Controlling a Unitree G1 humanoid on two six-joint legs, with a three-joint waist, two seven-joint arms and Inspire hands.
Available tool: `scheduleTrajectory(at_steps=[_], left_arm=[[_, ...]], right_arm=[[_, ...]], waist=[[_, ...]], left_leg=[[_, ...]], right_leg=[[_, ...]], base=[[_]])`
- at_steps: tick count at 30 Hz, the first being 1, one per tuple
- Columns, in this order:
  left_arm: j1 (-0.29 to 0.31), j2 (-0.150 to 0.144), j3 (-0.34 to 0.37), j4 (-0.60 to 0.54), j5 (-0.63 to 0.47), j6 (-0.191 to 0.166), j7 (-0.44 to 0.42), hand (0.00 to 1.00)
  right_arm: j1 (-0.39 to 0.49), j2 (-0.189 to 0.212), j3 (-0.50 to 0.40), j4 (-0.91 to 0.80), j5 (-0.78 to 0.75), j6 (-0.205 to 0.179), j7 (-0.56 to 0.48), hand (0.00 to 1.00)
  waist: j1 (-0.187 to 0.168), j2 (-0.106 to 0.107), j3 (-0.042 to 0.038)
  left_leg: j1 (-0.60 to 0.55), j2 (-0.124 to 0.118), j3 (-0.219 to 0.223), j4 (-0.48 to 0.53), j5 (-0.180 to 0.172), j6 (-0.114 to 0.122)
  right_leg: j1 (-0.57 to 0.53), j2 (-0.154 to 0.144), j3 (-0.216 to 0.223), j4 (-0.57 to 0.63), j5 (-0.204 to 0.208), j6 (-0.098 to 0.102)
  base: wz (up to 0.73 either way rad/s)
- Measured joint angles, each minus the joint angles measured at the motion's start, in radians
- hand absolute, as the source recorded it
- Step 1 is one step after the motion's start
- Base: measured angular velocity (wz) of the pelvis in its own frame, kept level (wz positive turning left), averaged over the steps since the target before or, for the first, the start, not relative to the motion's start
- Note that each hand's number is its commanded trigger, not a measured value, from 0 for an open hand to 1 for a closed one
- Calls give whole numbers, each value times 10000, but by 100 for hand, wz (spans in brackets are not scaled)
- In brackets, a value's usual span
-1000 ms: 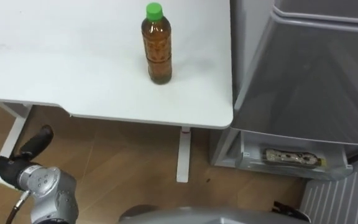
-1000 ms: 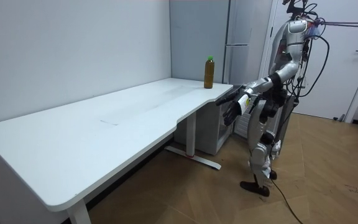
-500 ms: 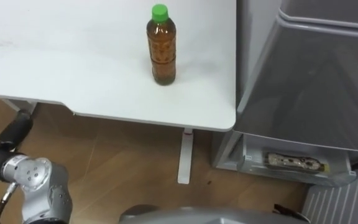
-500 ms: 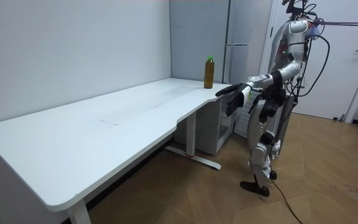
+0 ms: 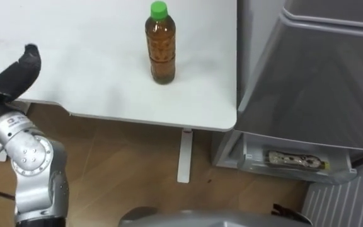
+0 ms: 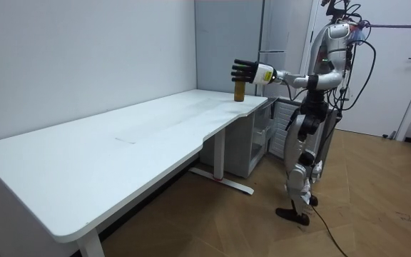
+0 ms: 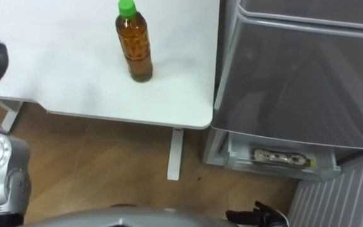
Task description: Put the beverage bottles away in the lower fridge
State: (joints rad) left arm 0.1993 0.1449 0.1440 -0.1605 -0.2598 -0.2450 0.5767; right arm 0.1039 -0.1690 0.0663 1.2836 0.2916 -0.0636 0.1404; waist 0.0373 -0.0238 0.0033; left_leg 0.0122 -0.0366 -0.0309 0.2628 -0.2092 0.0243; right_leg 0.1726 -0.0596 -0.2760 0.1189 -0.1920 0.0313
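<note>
Here, a bottle of brown drink with a green cap is shown standing upright on the white surface, near the corner that lies just beside the grey fridge. The left hand is held above the surface, empty, with its fingers straight and spread. It is clear of the bottle and, in the eye views, well to its left. A dark form at the lower edge of the eye views is taken to be the right hand; it is open. Low on the fridge a pale tray holding a bottle lying on its side is exposed, so the lower compartment is judged to be open.

The bottle is filled almost to the neck and is therefore expected to be fairly heavy for its size. Its plastic wall is judged to be thin, smooth and slightly yielding, so a firm but not crushing hold is advised. The labelled middle of the body is indicated as the place to be gripped, with the fingers wrapped round from the side and the cap and narrow neck left free.
</note>
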Motion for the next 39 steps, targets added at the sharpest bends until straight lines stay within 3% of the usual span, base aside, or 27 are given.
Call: scheduleTrajectory(at_steps=[7,13,28,39], left_arm=[[0,-3,-1017,69,15,365,-2006,0],[-111,-23,-1381,605,152,1034,-3447,0],[-357,-3,-1328,633,-232,1433,-4808,0],[-637,3,-1279,635,-632,1637,-5519,0]], right_arm=[[-132,-22,-19,-2,-157,-7,165,0],[-380,-24,-110,52,-786,13,400,0],[-475,-32,-325,294,-745,114,590,0],[-447,-26,-501,343,-616,132,463,0]], waist=[[-334,-7,13],[-470,-71,75],[-635,33,69],[-719,128,49]], left_leg=[[-19,25,51,-90,0,-4],[-17,78,177,-78,-8,-7],[23,206,502,-73,-25,-19],[101,236,604,-117,-28,-31]], right_leg=[[-5,9,22,12,1,-2],[-173,21,272,179,5,-6],[-403,83,641,318,35,-53],[-298,99,662,324,46,-70]], base=[[-1],[-7],[-8],[0]])
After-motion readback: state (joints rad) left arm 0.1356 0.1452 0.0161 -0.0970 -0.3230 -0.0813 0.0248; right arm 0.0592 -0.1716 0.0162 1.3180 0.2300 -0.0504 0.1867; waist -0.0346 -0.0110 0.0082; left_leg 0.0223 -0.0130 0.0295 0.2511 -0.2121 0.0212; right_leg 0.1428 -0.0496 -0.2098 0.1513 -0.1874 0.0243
